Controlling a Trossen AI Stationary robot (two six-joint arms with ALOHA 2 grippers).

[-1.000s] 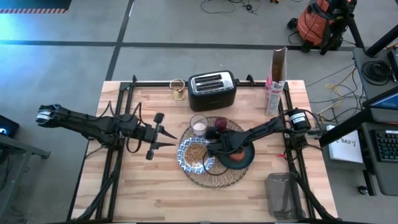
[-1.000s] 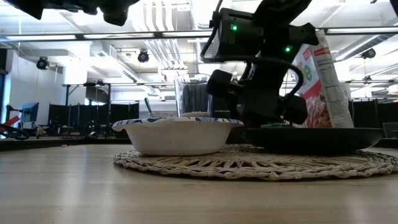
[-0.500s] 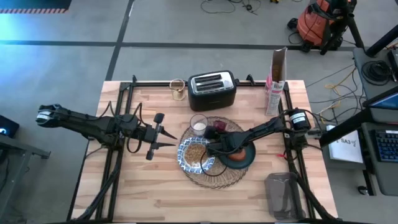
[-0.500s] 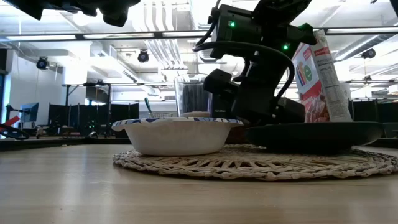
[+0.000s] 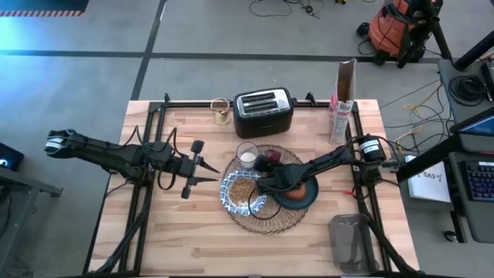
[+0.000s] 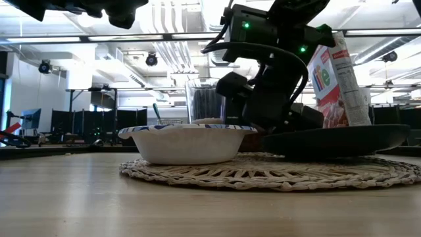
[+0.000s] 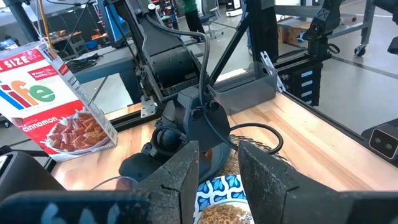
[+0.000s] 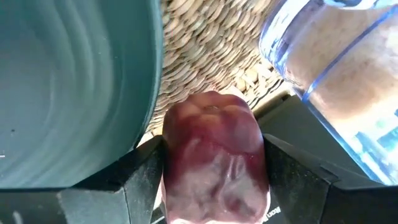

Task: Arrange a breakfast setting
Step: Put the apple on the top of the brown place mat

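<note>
- Reaching low over the placemat, right gripper grips a dark-red bell pepper between plate and glass.
- Bowl on placemat's left part; pastry on plate.
- Left gripper hovers left of placemat, fingers partly apart, empty.
- Toaster, cereal box along the table's far edge.

Wooden table bears straw placemat, toaster, cereal box.

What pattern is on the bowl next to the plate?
The bowl has a blue-and-white pattern inside its rim; the left wrist view shows it best.
</note>
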